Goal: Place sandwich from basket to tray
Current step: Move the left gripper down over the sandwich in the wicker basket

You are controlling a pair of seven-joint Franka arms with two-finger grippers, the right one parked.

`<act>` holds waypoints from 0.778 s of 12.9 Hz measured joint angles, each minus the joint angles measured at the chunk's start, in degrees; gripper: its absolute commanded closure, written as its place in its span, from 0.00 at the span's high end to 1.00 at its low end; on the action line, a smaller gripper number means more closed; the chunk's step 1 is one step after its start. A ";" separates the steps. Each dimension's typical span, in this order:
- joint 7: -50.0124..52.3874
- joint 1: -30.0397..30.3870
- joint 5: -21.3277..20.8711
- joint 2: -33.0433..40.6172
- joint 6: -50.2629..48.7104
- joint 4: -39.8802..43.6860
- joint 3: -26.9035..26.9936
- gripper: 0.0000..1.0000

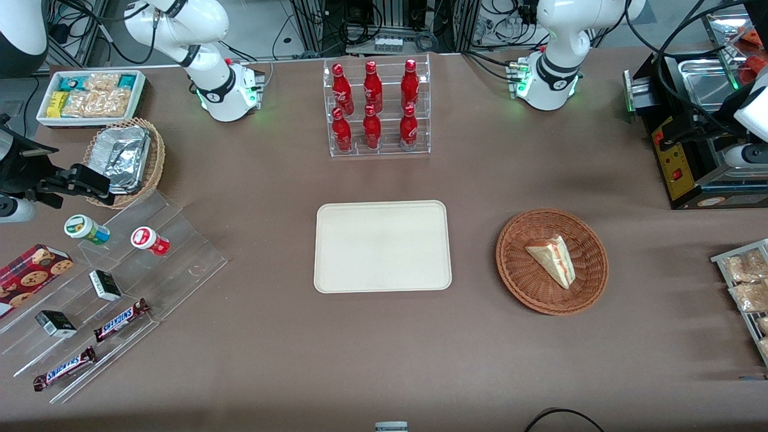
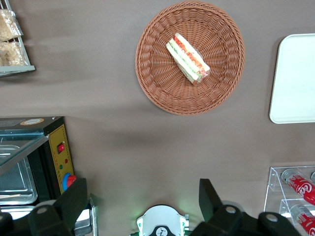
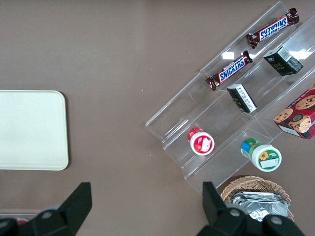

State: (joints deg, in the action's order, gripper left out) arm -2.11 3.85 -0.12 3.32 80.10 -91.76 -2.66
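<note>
You are looking at a brown counter (image 1: 384, 354). The sandwich (image 1: 552, 259) is lying on its side inside the round reddish-brown basket (image 1: 522, 282), toward the working arm's end of the counter. The cream-white tray (image 1: 383, 246) is sitting beside the basket, apart from it, with nothing on it. A clear rack of red bottles (image 1: 376, 107) is standing farther from the front camera than the tray. Your gripper (image 2: 142, 204) is hovering high above the counter, well apart from the basket, its jaws standing wide open and holding nothing.
</note>
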 measured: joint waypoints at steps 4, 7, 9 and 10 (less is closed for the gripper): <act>1.37 0.07 -0.18 -0.49 0.03 0.30 -0.51 1.00; 7.58 -0.04 -0.25 -3.82 4.21 -1.98 -0.95 1.00; 15.99 -1.10 -0.25 -6.00 13.58 -7.60 -1.83 1.00; 21.05 -1.77 -0.25 -6.79 19.10 -11.28 -2.17 1.00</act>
State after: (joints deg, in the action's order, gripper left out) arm 18.93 2.08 -0.37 -3.47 99.19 -103.04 -4.83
